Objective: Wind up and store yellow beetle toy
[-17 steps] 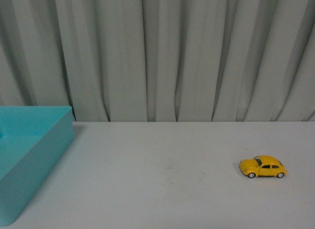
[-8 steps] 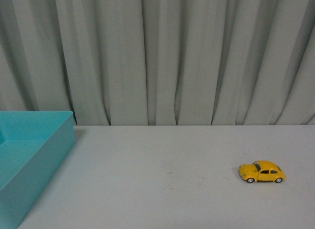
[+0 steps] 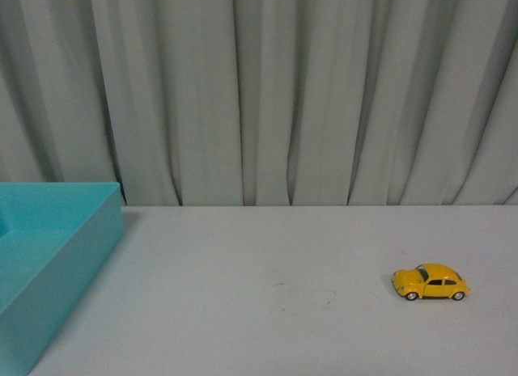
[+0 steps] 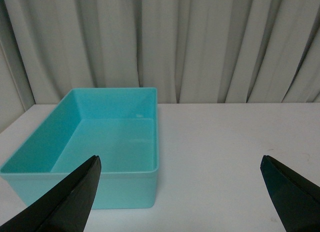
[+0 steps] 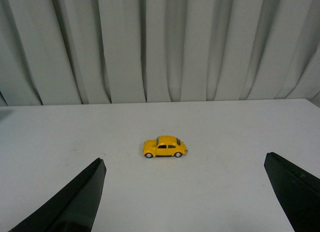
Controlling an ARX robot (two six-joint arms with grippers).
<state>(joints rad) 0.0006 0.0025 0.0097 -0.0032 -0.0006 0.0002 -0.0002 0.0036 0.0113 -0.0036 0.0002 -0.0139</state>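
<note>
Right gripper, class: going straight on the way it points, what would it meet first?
Probably the yellow beetle toy, centred ahead of the open right gripper on the table; depth unclear.

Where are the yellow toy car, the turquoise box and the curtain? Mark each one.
yellow toy car [image 5: 165, 146]: right wrist view, on its side door.
turquoise box [image 4: 125, 191]: left wrist view, on its near outer wall.
curtain [image 3: 259, 93]: front view, on a middle fold.

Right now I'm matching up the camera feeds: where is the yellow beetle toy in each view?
Front view: yellow beetle toy, lower right on the table.
Left wrist view: not in it.
Right wrist view: the toy, near the picture's middle.
Shared landmark: the grey curtain behind the table.
</note>
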